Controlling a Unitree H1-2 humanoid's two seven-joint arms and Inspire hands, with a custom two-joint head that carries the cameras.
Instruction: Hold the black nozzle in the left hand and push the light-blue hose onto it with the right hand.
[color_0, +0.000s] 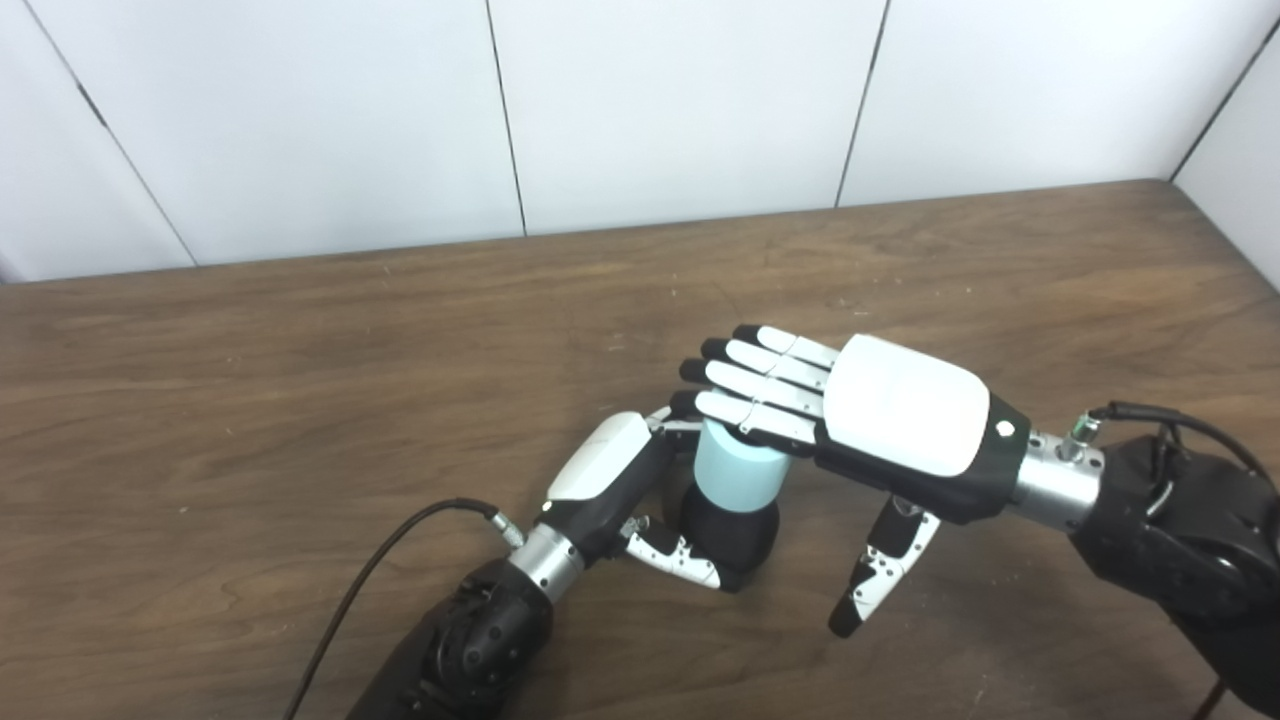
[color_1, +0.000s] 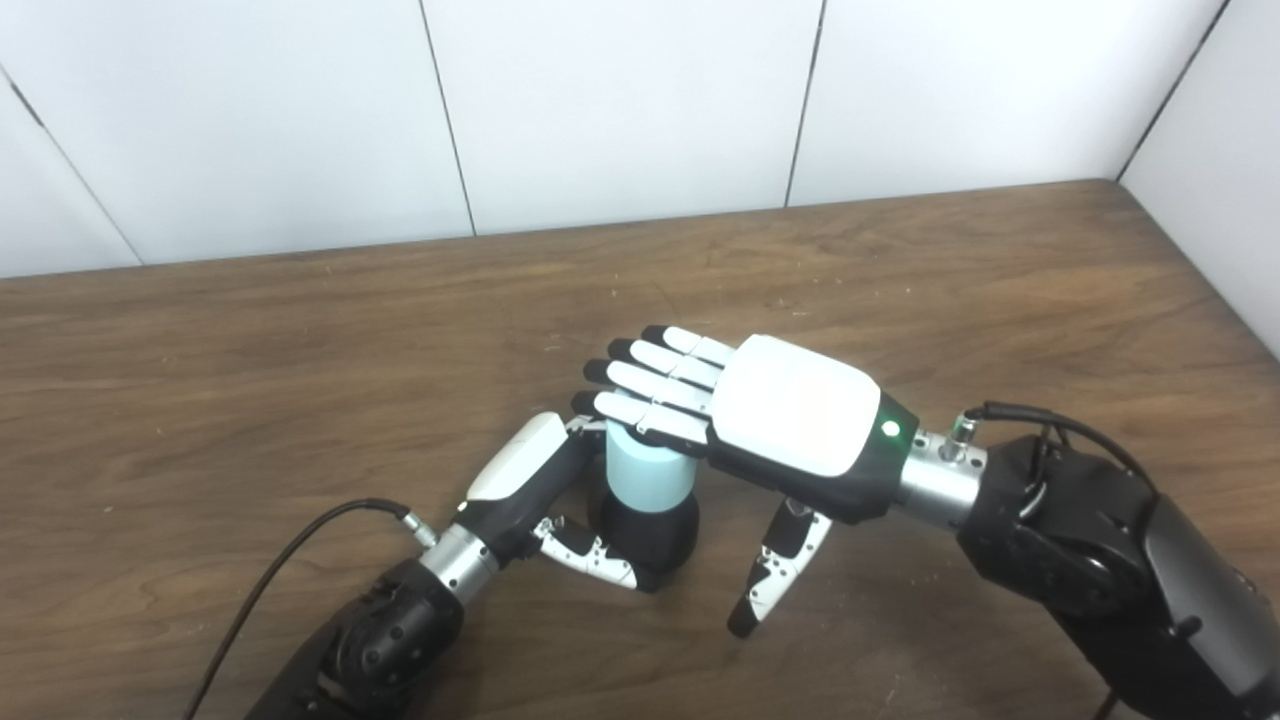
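Note:
The black nozzle (color_0: 731, 532) stands upright on the wooden table (color_0: 300, 380), with the light-blue hose (color_0: 739, 474) sitting on top of it as a short cylinder. My left hand (color_0: 612, 482) wraps the nozzle from the left, thumb across its front and fingers behind. My right hand (color_0: 880, 418) hovers flat, palm down, over the hose; its straight fingers (color_0: 760, 385) rest on the hose's top end and its thumb hangs down free on the right. In the right eye view the hose (color_1: 648, 472) and nozzle (color_1: 650, 535) show the same stacked pose.
A black cable (color_0: 380, 570) runs from my left wrist to the bottom edge. White wall panels (color_0: 650, 110) close the table's far side, and a side wall (color_1: 1220, 170) stands at the right.

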